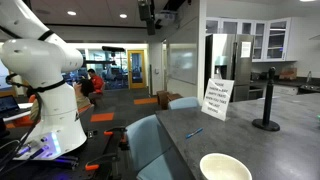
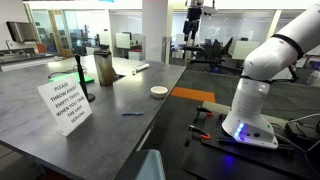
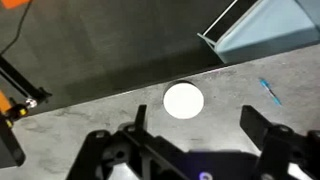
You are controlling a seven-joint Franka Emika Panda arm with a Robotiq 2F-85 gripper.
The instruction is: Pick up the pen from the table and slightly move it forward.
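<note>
Robotiq gripper hangs high above the table with its jaws spread wide and nothing between them; in the wrist view its two dark fingers frame the lower edge of the picture. Below it on the speckled grey tabletop sits the white bowl, roughly centred between the fingers. The pen, a thin blue stick, lies flat on the table well apart from the bowl, off to the right in this view and close to the table's edge. Beyond that edge the dark floor shows, and a pale blue chair stands in the upper right corner. In an exterior view the bowl is nearest, the pen lies farther along near the table's rim, and behind it stand a white paper sign and a black stand post, with the white robot arm off to the side. In an exterior view from the opposite end, the sign is nearest, the pen lies just past it toward the robot's side, the bowl sits farther on, and the gripper hangs high above them.
</note>
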